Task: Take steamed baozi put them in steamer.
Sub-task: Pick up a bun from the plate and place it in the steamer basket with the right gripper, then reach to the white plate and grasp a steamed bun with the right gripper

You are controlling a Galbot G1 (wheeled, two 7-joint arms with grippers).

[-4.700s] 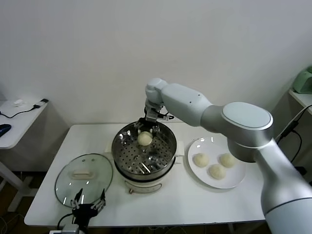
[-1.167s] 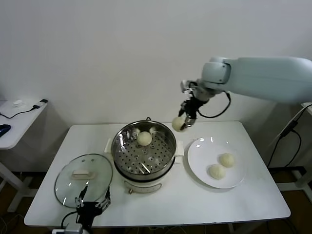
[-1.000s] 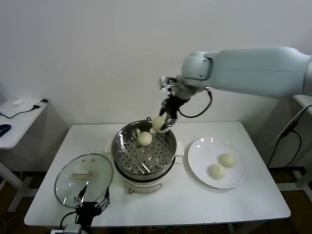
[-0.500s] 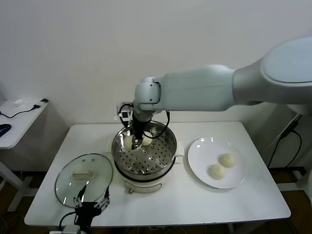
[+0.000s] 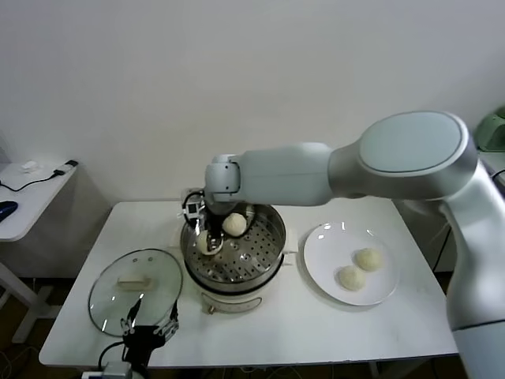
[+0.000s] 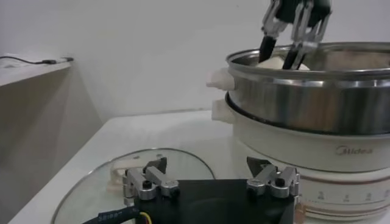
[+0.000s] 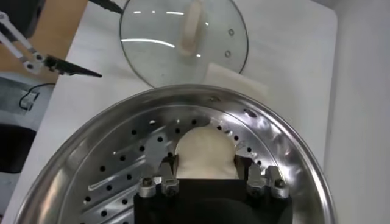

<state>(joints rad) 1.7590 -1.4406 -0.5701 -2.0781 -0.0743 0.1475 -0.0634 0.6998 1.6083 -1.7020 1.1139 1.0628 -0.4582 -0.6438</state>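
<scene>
Steamer [image 5: 237, 253]: 2 baozi [image 5: 233, 224]; plate [image 5: 316, 260]: 2.

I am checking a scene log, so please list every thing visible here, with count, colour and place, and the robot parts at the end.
steamed baozi in steamer: two, cream-white; one lies free on the tray, one sits between the right claw's fingers.
steamed baozi on plate: two, cream-white.
steamer: one, shiny steel on a white base, table middle.
plate: one, white, to the right of the steamer.
glass lid: one, clear with white handle, flat on the table to the left of the steamer.
table: one, white.
right claw: inside the steamer, fingers around a bun.
left claw: open, low at the near table edge by the lid.
</scene>
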